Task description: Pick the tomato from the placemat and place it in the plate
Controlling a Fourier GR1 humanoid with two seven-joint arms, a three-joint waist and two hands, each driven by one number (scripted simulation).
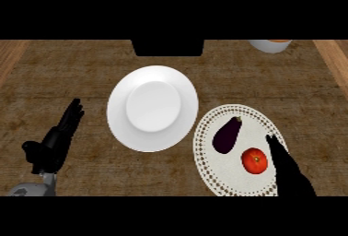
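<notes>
Your round red tomato (pixel 254 161) sits on the placemat (pixel 211 161) by your right hand (pixel 287 166), fingers straight; left hand (pixel 58 138) relaxed; plate (pixel 153 108) left.

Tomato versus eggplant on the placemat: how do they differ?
The tomato is red and round; the eggplant is dark purple and elongated, lying slantwise. The tomato sits right beside the right hand; the eggplant lies nearer the plate. Both rest on the white placemat.
</notes>
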